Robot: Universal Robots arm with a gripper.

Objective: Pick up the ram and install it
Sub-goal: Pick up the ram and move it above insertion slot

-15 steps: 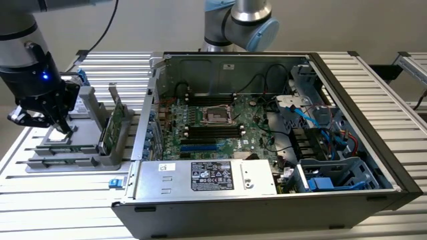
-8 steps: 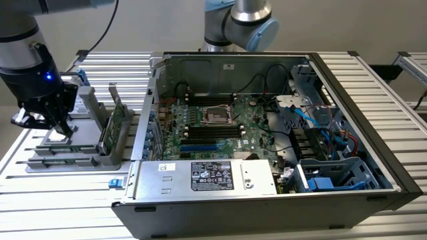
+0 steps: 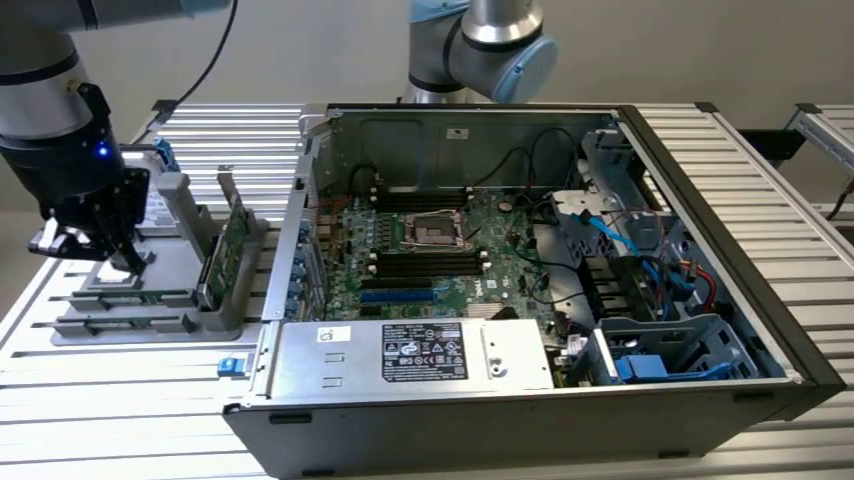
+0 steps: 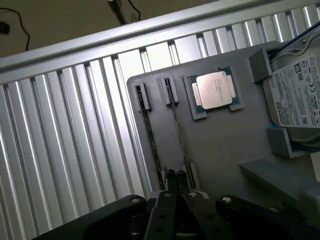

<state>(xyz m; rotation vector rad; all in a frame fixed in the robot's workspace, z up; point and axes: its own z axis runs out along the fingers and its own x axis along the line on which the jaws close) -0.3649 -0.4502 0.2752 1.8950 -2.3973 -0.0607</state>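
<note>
Ram (image 4: 177,131) stands on edge in a slot of the gray tray (image 4: 220,150), at the exterior view's left, beside the open computer case (image 3: 400,420). The gripper (image 4: 172,176) has its fingers closed on nothing.

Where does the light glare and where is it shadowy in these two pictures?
Wrist view: bright streaks glint off the ribbed metal table, the silver chip shines, and the tool, shut on nothing, is a dark shape. Exterior view: the light is soft and even, with shade inside the computer case.
</note>
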